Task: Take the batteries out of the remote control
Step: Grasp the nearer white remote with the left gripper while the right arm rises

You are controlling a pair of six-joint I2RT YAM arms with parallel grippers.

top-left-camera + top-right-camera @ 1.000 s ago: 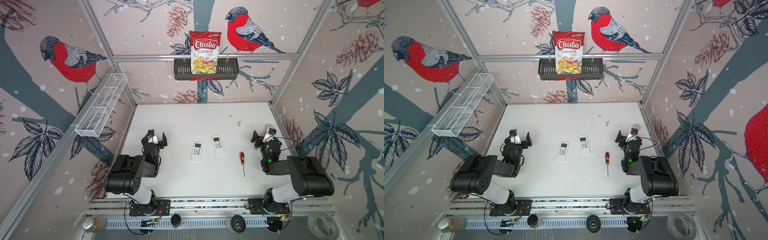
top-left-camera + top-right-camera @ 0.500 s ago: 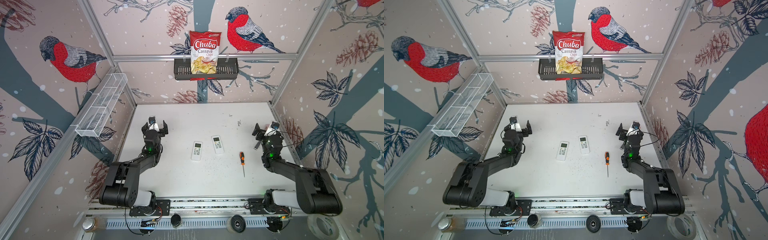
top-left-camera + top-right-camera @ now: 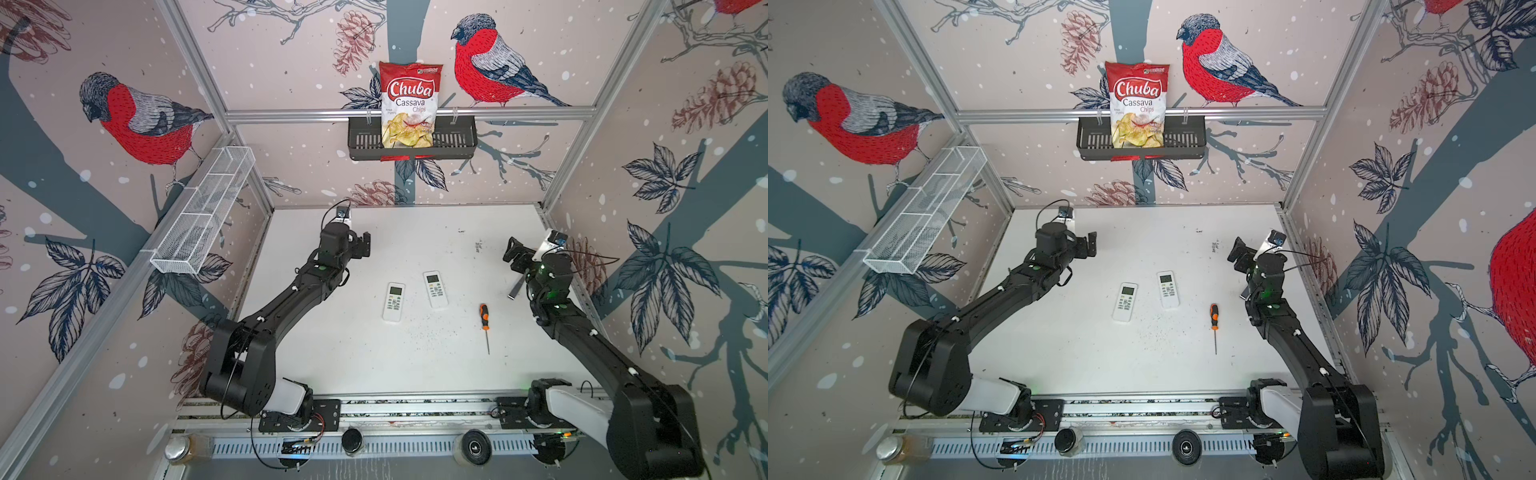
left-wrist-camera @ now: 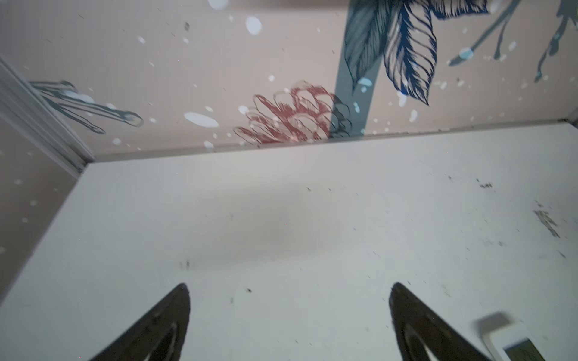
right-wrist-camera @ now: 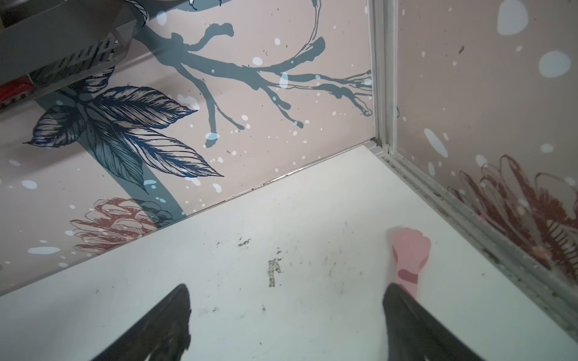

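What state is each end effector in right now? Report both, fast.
Left end effector: open, holding nothing.
Right end effector: open, holding nothing.

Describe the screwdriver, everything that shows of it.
The screwdriver is small, with a stubby orange handle banded in black, plastic by its look, and a thin, straight metal shaft. It lies flat on the white table, handle toward the back and tip toward the front edge. It sits right of the nearer remote, clearly apart from it. Only the table touches it.
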